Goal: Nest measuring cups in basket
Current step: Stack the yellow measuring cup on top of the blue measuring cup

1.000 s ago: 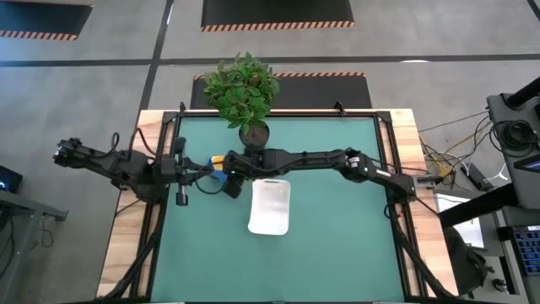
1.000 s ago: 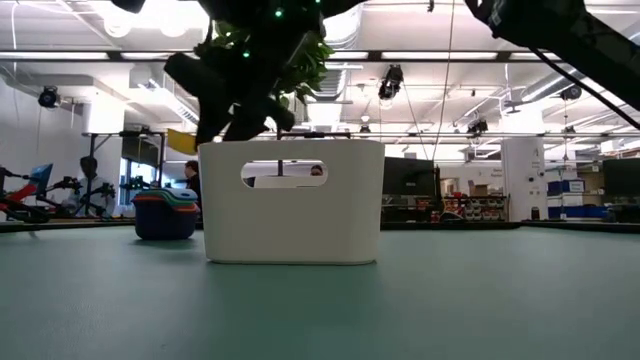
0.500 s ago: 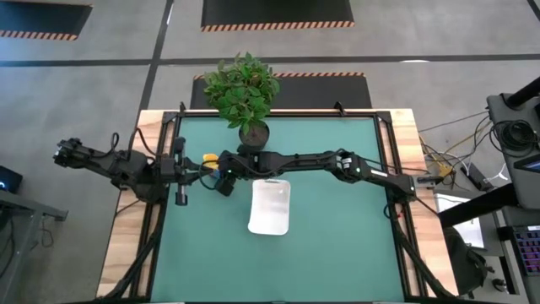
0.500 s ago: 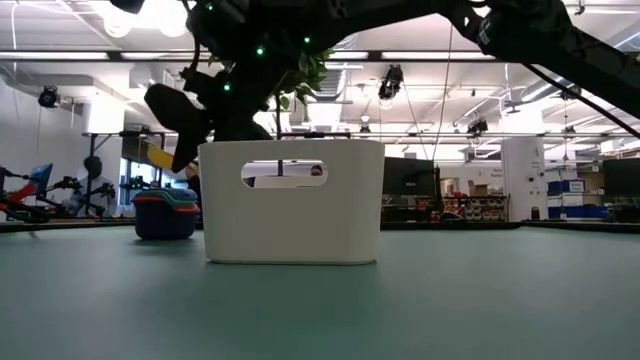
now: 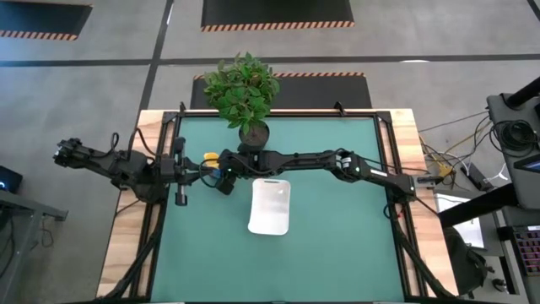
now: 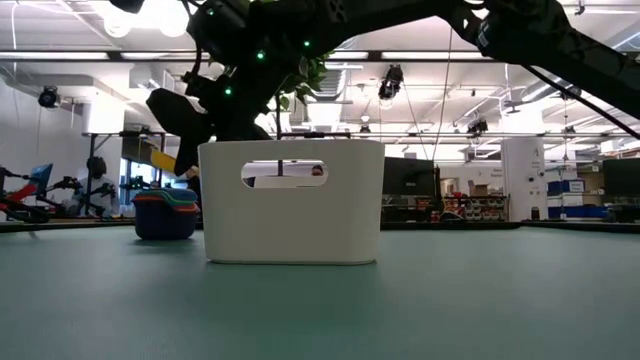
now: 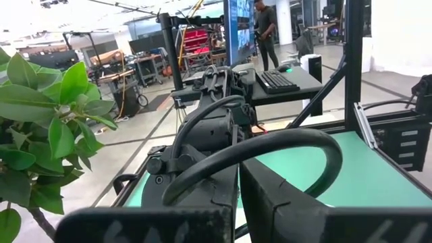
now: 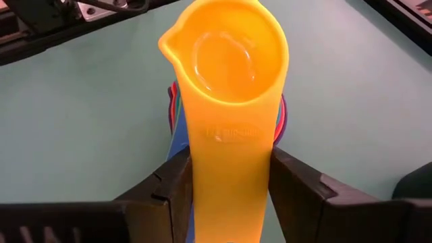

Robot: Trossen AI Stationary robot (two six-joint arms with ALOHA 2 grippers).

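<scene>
Green-topped table (image 5: 337, 211) with wooden edges. White basket (image 5: 270, 206) stands near its centre. A stack of measuring cups (image 6: 165, 214) and a potted plant (image 5: 245, 93) rest farther back.

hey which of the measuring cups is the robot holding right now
The yellow cup: the right gripper clamps its flat handle and holds it above the other cups, which sit stacked on the table.
</scene>
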